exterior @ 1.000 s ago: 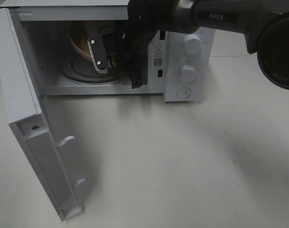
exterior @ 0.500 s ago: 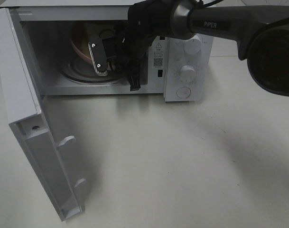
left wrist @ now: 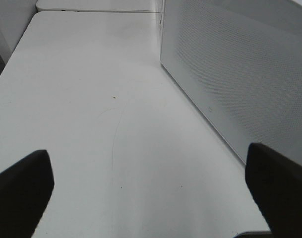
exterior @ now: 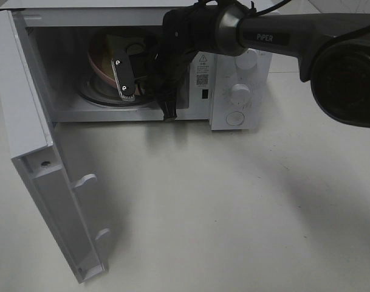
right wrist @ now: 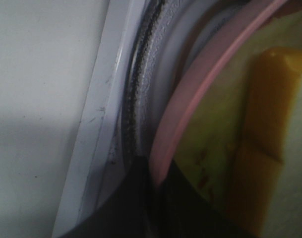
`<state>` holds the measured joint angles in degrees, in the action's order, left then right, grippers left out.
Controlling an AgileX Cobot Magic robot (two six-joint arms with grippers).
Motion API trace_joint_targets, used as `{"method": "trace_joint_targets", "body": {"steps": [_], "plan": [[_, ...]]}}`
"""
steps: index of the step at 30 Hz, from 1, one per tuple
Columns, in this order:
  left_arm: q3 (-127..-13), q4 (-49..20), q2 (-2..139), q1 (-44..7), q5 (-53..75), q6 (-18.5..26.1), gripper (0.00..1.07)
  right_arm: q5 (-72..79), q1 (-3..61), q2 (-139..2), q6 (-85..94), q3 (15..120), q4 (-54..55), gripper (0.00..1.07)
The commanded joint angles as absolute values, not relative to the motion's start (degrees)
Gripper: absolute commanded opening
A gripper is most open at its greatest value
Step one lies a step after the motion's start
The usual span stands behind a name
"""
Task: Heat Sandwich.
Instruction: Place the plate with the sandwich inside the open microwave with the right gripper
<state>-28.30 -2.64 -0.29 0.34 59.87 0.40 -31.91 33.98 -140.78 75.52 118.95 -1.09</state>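
The sandwich (right wrist: 217, 134), pale bread with orange-yellow filling (right wrist: 265, 124), lies on a round pink plate (right wrist: 198, 94). My right gripper (right wrist: 153, 178) is shut on the plate's rim. In the high view the right gripper (exterior: 125, 80) reaches into the open microwave (exterior: 233, 79) and holds the pink plate (exterior: 98, 58) tilted over the glass turntable (exterior: 93, 97). I cannot tell whether the plate touches the turntable, and the arm hides part of it. My left gripper (left wrist: 148, 198) hangs open over bare table, with nothing between its fingers.
The microwave door (exterior: 33, 134) stands swung open at the left, with its latch hooks at the front. Control knobs (exterior: 239, 94) sit on the right panel. A white perforated microwave panel (left wrist: 240, 74) rises close beside the left gripper. The table (exterior: 221, 207) is white.
The right arm has pushed further into the microwave, carrying the plate a little left and lower toward the turntable. The left gripper has stayed open.
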Motion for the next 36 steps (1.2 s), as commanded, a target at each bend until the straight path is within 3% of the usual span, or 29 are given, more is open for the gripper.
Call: {"method": "trace_joint_targets", "body": {"steps": [1,5,8,9,12,15,28,36], "plan": [[-28.19,-2.64,-1.43,0.40,59.36,0.34,0.98,-30.88,34.03,-140.89,74.94,119.23,-0.63,0.02],[-28.19,-2.64,-1.43,0.40,59.36,0.34,0.98,-30.77,34.03,-140.66,72.99,119.23,-0.63,0.07],[-28.19,-2.64,-1.43,0.40,59.36,0.34,0.98,-30.42,34.03,-140.15,72.48,119.23,-0.57,0.21],[-28.19,-2.64,-1.43,0.40,59.36,0.34,0.98,-30.42,34.03,-140.15,72.48,119.23,-0.57,0.21],[-28.19,-2.64,-1.43,0.40,59.36,0.34,0.98,-30.42,34.09,-139.57,72.48,119.23,-0.57,0.38],[-28.19,-2.64,-1.43,0.40,59.36,0.34,0.98,-31.28,34.15,-139.11,72.48,119.23,-0.46,0.44],[-28.19,-2.64,-1.43,0.40,59.36,0.34,0.98,-37.76,35.58,-136.48,73.28,118.26,1.89,0.44],[-28.19,-2.64,-1.43,0.40,59.36,0.34,0.98,-38.10,36.73,-132.87,76.03,111.15,2.23,0.44]]}}
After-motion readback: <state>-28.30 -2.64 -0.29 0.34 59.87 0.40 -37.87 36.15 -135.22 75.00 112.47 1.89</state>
